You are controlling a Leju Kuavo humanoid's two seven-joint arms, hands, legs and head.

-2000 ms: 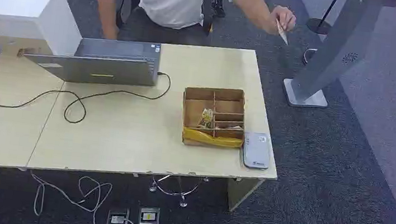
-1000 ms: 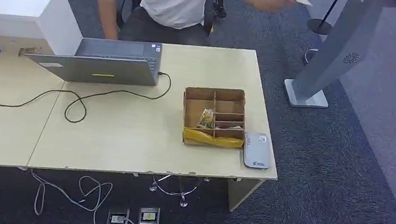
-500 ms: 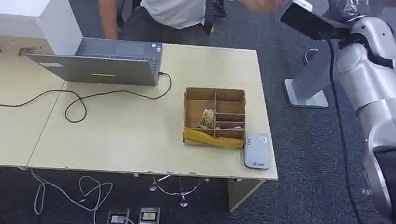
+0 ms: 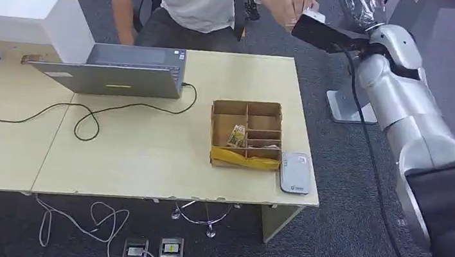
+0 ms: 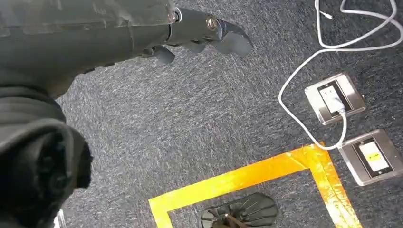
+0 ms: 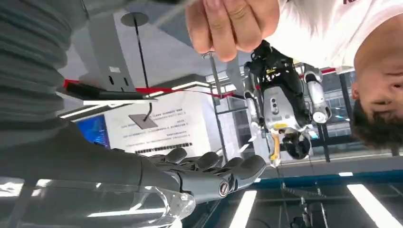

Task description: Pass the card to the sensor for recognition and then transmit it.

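Note:
A person in a white T-shirt sits behind the table, and their hand holds out a small white card. My right hand reaches up just under that card, fingers stretched out and holding nothing. In the right wrist view the person's hand hovers over my outstretched right hand with a gap between them. The grey card sensor lies flat at the table's front right corner. My left hand hangs over the carpet, fingers loosely apart and empty.
A cardboard divider box with small items stands beside the sensor on the wooden table. A laptop and black cables take up the left. A grey floor stand rises to the table's right.
My right arm has risen into view from the right, and its hand has moved left under the card. The person's hand has brought the card down and left to meet it.

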